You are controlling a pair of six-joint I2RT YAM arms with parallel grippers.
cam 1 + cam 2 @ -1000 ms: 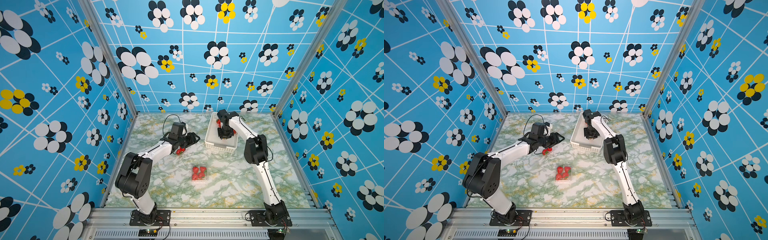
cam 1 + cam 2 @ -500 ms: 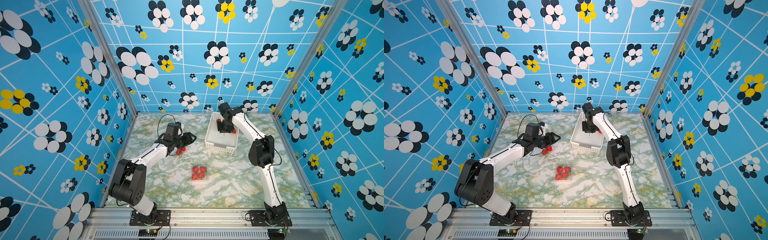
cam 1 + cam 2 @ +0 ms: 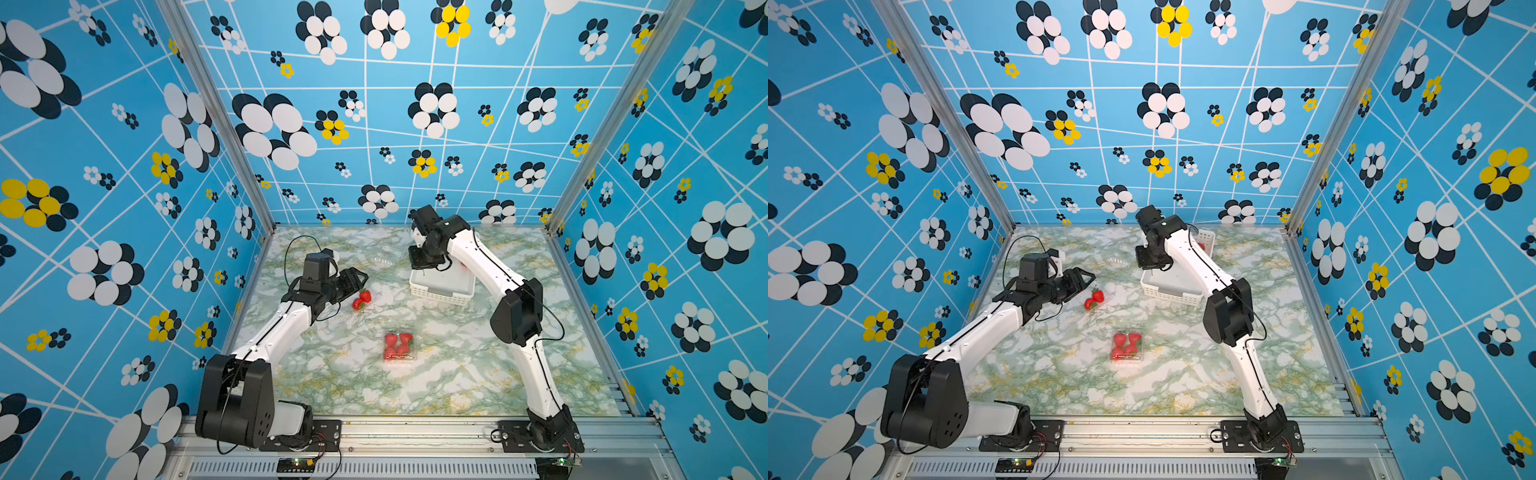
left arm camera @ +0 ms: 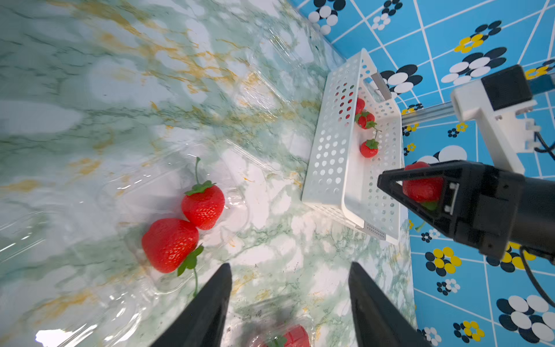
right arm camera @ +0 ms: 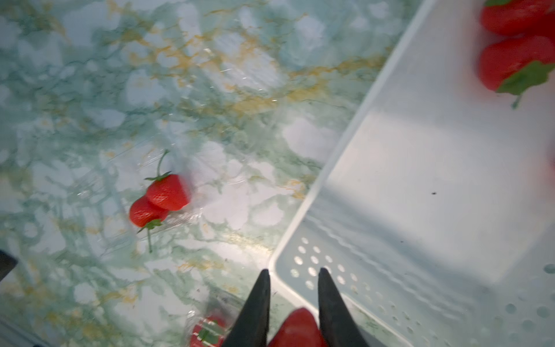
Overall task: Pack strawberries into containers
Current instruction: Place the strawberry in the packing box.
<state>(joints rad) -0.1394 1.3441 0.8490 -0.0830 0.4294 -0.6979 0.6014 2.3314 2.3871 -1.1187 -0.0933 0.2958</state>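
I saw a white perforated plastic basket (image 3: 441, 296) resting toward the back of the green-veined marble tabletop (image 3: 449, 374), enclosed by blue flower-printed walls (image 3: 374, 137).

We see blue walls (image 3: 374, 124) printed with white lines and black, white and yellow flowers, aluminium corner posts (image 3: 216, 112), and a green-veined marble tabletop (image 3: 457, 374), evenly lit.

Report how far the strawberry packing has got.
Done: one clear container looks full. In hand: the right claw grips a strawberry over the white basket rim; two strawberries lie in what seems a second clear container, the open left claw beside them. Left: at least three more strawberries in the basket.
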